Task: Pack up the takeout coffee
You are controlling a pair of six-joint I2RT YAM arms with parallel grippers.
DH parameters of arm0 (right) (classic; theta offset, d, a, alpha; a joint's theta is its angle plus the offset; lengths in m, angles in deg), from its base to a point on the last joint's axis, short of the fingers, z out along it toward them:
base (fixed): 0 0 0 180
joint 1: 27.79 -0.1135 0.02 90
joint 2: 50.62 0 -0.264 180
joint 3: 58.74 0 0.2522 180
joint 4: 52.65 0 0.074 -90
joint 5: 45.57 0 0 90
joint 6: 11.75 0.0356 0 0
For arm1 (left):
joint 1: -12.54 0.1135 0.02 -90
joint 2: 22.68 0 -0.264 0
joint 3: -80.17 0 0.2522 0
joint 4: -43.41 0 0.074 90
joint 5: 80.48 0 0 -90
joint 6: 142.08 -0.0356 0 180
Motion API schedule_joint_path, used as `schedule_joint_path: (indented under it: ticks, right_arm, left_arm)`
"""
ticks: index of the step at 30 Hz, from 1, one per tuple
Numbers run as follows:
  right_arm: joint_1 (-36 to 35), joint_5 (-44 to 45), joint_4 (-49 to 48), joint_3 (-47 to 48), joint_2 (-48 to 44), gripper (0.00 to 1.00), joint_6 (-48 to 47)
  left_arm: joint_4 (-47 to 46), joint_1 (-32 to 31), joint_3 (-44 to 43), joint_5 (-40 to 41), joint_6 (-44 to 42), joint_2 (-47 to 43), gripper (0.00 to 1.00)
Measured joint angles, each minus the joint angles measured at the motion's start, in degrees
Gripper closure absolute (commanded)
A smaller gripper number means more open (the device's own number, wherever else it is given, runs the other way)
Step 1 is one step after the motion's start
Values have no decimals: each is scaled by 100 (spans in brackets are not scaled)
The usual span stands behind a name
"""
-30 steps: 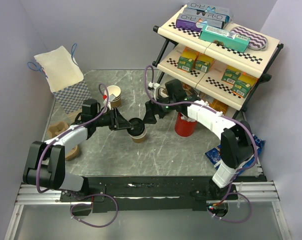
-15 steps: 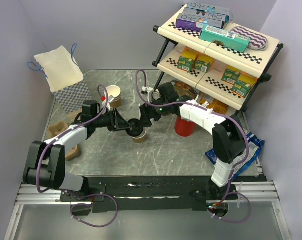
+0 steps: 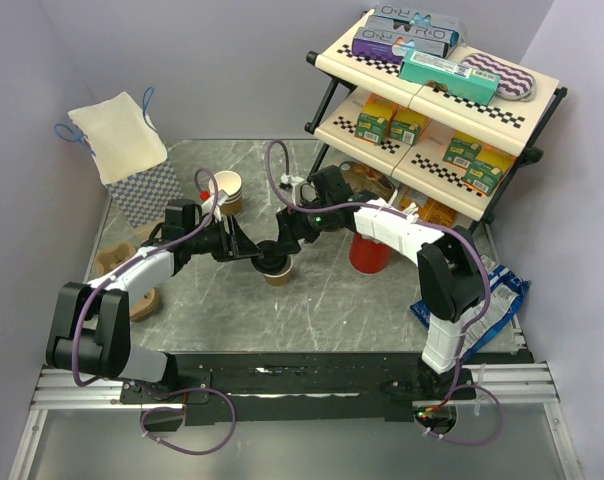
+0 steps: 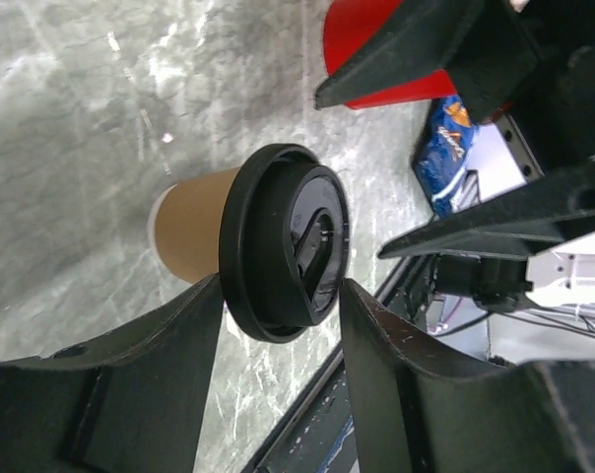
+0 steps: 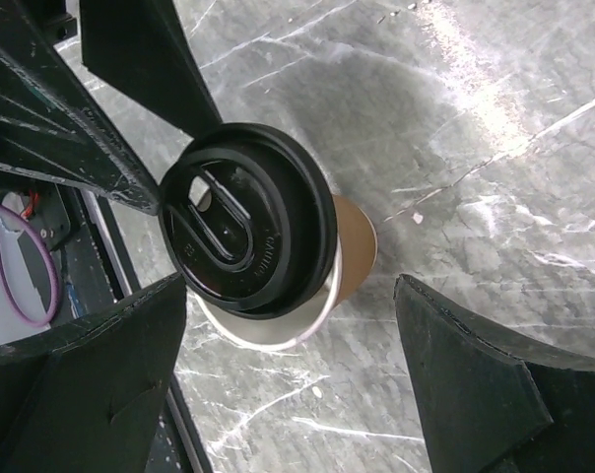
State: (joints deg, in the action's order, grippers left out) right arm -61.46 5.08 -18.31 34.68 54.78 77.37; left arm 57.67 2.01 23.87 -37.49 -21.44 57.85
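Top external: cup stands mid-frame on counter. Left end effector is part-open, flanking the lid; grip unclear. Right end effector gapes wide around cup, holding nothing. Cup is probably light, crushable paper; best gripped gently mid-body, below lid.

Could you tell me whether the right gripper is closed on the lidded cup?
No, the fingers of the right gripper stand wide apart, with bare table showing between one and the lidded cup.

Grey marbled table carries lidded cup and red cup.
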Motion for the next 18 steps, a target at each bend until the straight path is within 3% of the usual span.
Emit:
schedule_joint_path:
  ticks: [18]
  right_arm:
    - [-107, 328, 37, 90, 79, 9, 111]
  left_arm:
    - [157, -304, -177, 249, -278, 79, 42]
